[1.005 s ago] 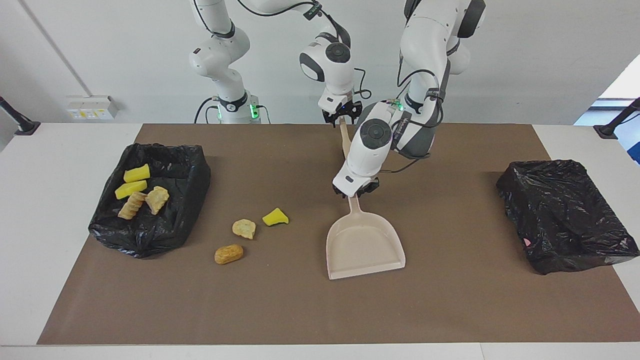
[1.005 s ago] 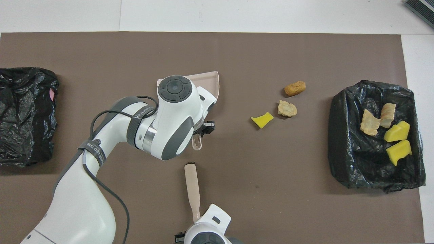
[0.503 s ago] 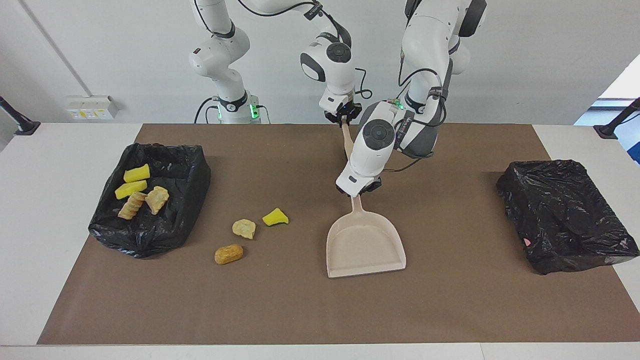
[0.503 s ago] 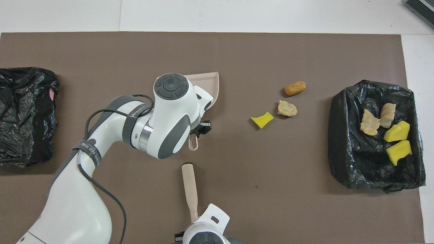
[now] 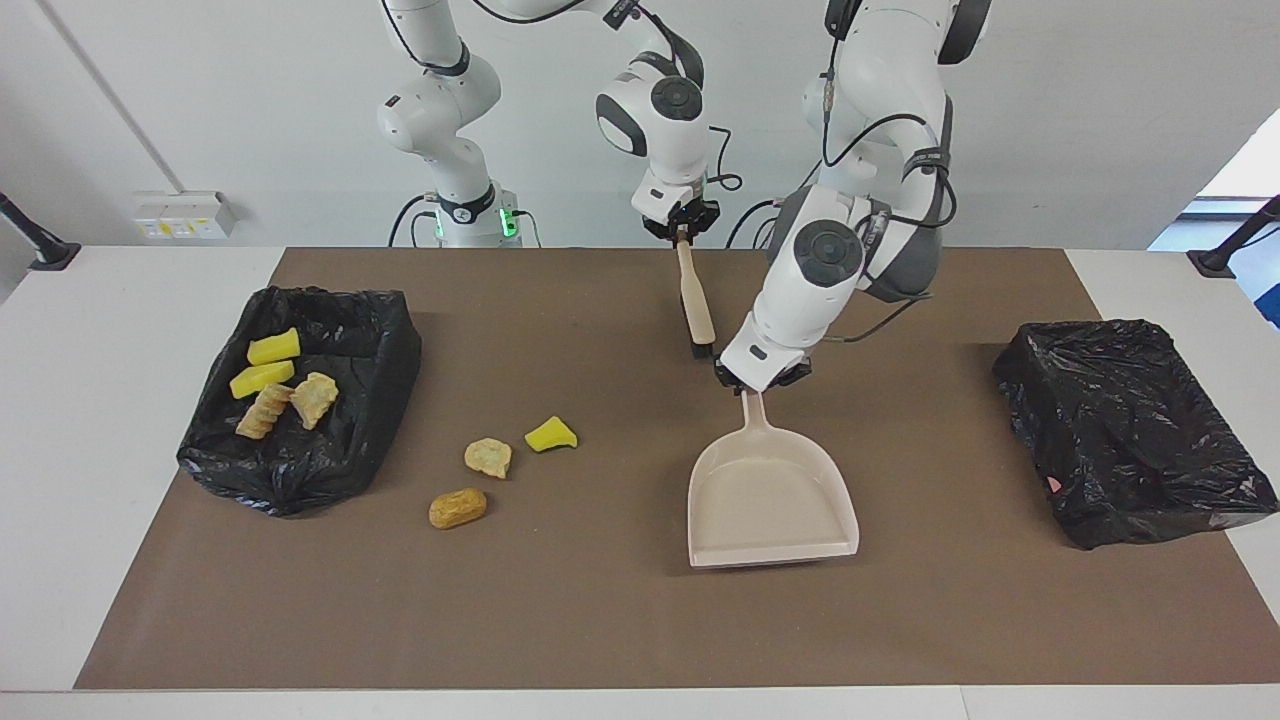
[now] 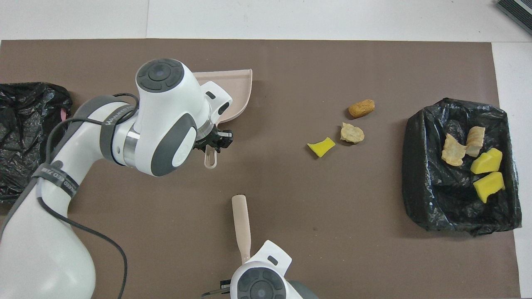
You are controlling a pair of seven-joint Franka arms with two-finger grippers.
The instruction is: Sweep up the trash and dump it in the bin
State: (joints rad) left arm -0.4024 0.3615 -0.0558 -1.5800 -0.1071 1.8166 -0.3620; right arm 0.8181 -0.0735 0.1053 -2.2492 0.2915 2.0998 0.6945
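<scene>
Shifts, against the frame a second earlier, the dustpan (image 5: 770,505) and the left gripper (image 5: 762,378) toward the left arm's end of the table, uncovering the brush (image 5: 693,295); leaves the trash where it lay. Facing view: shows the left gripper clamped shut on the dustpan handle, pan level, open lip pointing away from the robots; cannot tell whether the pan rests on the mat (image 5: 600,620) or rides just above it. Shows the right gripper (image 5: 682,228) closed on the top of the brush handle, black bristles lowermost at the mat, presumably so that a stroke can push debris sideways. Places three pieces of trash loose on the mat toward the right arm's end, a yellow sponge chunk (image 5: 550,434), a tan piece (image 5: 488,457) and a golden-brown piece (image 5: 458,508), and four more inside the bag-lined bin (image 5: 390,340) just past them; sets a second bin (image 5: 1130,420) at the left arm's end. Suggests a pan still to be turned toward the loose pieces. Overhead view: confirms pan and brush well apart from the three pieces, with the brush lying between the robots and the pan. Carries lettering on a strap around the left forearm, not legible; bears no readable marks on tools or bins.
</scene>
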